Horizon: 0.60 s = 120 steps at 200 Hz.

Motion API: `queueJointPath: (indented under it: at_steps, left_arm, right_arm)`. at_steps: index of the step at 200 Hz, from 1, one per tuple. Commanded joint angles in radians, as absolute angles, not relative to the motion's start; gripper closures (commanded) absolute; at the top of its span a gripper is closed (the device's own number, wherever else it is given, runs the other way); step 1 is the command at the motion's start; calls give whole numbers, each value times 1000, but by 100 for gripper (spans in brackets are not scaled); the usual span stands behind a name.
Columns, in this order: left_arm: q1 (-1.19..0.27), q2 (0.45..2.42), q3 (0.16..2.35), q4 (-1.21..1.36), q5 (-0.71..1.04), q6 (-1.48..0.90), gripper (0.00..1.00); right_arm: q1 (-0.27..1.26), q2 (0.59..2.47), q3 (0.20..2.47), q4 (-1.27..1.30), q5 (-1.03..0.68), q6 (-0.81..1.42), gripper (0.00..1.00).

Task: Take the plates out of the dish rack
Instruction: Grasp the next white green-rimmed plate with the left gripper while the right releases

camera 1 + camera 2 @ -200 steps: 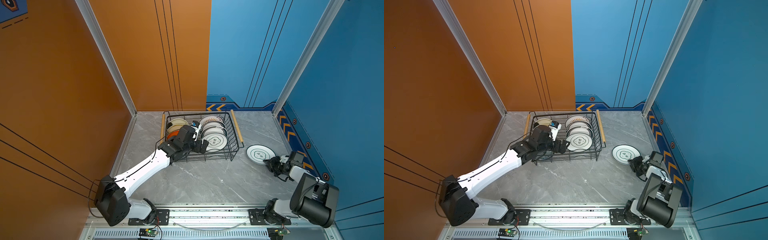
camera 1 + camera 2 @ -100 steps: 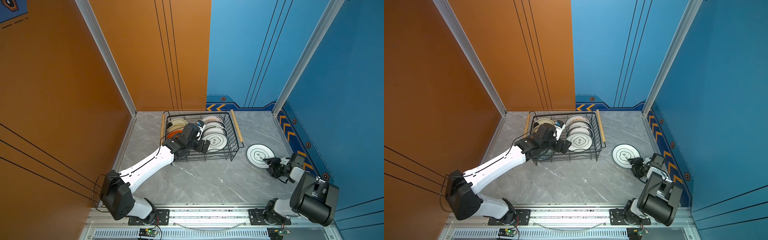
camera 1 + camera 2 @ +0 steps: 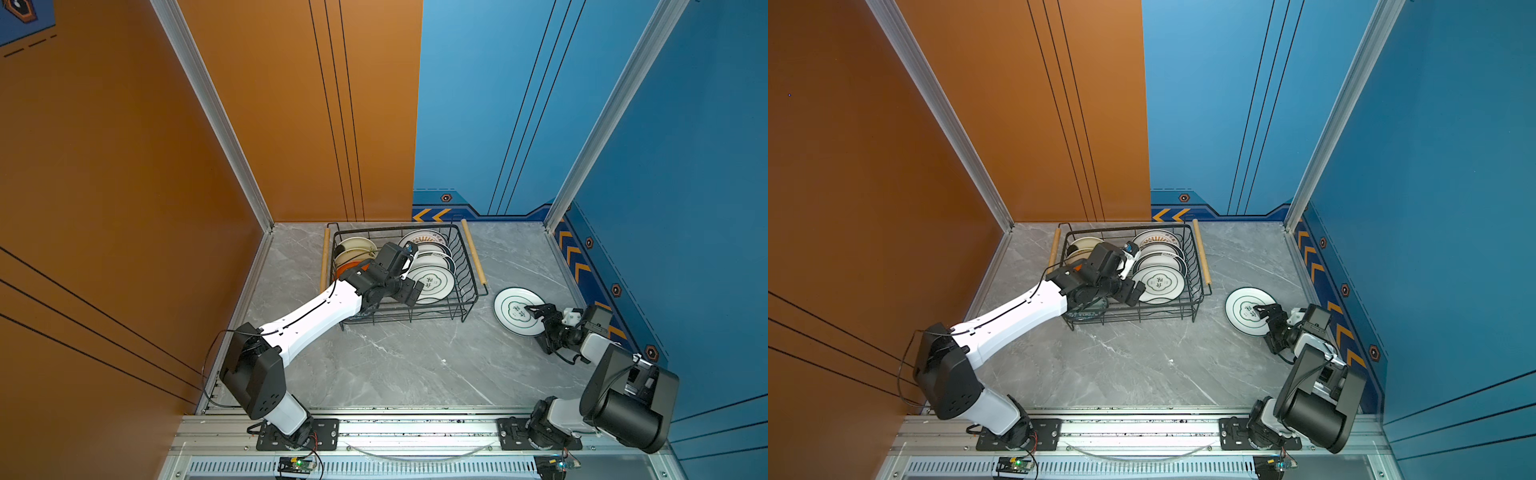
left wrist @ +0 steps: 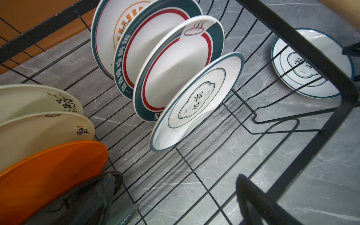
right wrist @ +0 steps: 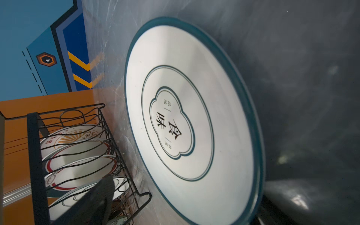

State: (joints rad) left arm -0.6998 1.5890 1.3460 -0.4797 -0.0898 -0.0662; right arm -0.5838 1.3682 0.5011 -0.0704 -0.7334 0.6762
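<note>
Right pincer (image 3: pixel 537 313): your jaws now stand wide at the right of a top view, one finger over the released plate (image 3: pixel 509 321); a second ago they pinched its rim.
Released plate: flat on the table (image 3: pixel 395 365), right of the dish rack (image 3: pixel 468 266), barely shifted.
Left pincer (image 3: pixel 413 291): spread and empty inside the rack, beside the front white plate (image 3: pixel 434 282); its elbow has swung inward.
Hard to see: your left arm (image 3: pixel 316 316) covers the rack's left row (image 3: pixel 353 249); the right wrist view blurs the plate's near rim.
</note>
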Motion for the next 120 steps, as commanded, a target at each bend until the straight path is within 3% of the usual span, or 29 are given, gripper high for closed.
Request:
queueJointPath:
  at_steps: [1, 120]
  left_arm:
    - [-692, 1626, 1401, -500, -104, 13, 2]
    - [-659, 1786, 1538, -524, -2, 123, 2]
  right_arm:
    - [-605, 1400, 477, -134, -641, 645, 0]
    - [-644, 1258, 535, -265, -613, 596, 0]
